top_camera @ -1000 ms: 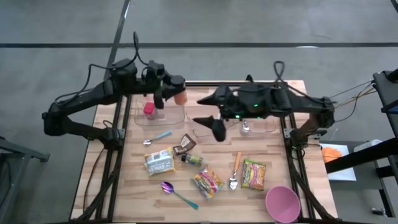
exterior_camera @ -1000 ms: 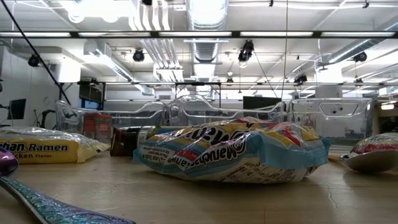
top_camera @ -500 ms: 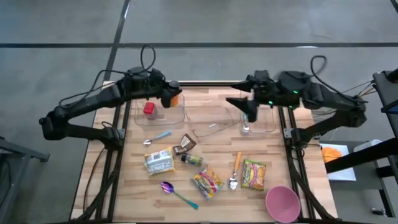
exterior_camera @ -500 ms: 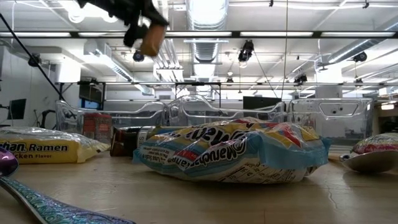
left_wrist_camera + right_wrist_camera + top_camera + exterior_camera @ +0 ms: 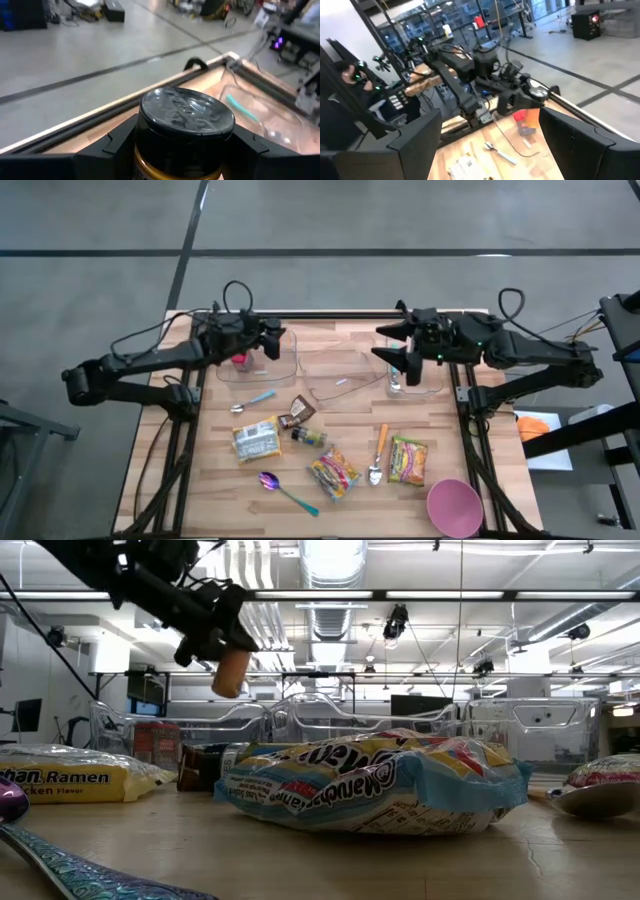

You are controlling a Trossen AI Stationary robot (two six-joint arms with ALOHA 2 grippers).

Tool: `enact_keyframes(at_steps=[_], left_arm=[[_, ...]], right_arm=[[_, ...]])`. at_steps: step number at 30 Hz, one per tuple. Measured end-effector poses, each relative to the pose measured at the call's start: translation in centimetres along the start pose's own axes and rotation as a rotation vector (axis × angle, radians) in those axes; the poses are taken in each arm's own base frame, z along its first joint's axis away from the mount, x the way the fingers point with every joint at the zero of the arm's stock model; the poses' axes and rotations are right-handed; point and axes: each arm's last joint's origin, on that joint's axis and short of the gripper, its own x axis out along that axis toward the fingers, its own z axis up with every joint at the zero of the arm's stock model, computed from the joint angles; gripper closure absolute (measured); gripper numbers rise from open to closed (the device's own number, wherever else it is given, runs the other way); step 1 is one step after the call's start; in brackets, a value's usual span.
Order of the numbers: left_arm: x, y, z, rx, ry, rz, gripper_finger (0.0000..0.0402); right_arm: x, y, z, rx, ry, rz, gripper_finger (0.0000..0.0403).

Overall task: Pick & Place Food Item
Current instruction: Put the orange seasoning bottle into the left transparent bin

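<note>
Left hand (image 5: 262, 338) clamped on small jar with dark lid and amber body (image 5: 231, 671), held in air over clear plastic bin (image 5: 285, 367) at table's (image 5: 200, 470) far-left side, red item (image 5: 240, 359) sitting in that bin. Middle: empty-ish clear tray (image 5: 340, 380), ramen packets (image 5: 256, 438) and spoons (image 5: 284, 489) nearer front. Right hand (image 5: 392, 345) fingers apart, holding nothing, hovering by right clear bin (image 5: 432, 381). Pink bowl (image 5: 455, 505) front-right corner.

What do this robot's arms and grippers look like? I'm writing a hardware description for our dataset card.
Both arms are black, jointed tubular links with loose black cables looping above them. The left gripper has blocky, angular black fingers. The right gripper matches, with wide flat black fingers, and its arm shows a small green light near the wrist. No lettering is legible.
</note>
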Motion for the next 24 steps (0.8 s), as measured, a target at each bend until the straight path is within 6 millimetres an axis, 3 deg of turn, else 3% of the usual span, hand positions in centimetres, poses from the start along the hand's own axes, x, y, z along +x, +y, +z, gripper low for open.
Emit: enact_keyframes(at_steps=[7,14,24], left_arm=[[0.1,0.9,-2.6,-0.08,-0.067,0.04,0.019],[0.2,1.0,-4.3,-0.048,-0.048,0.099,0.019],[3.2,-0.2,-5.1,0.0,0.0,0.126,0.019]], right_arm=[[0.0,0.1,0.1,-0.013,-0.009,0.006,0.0076],[-0.2,0.1,0.2,-0.026,-0.015,0.007,0.0076],[-0.2,0.1,0.2,-0.029,-0.016,0.007,0.0076]])
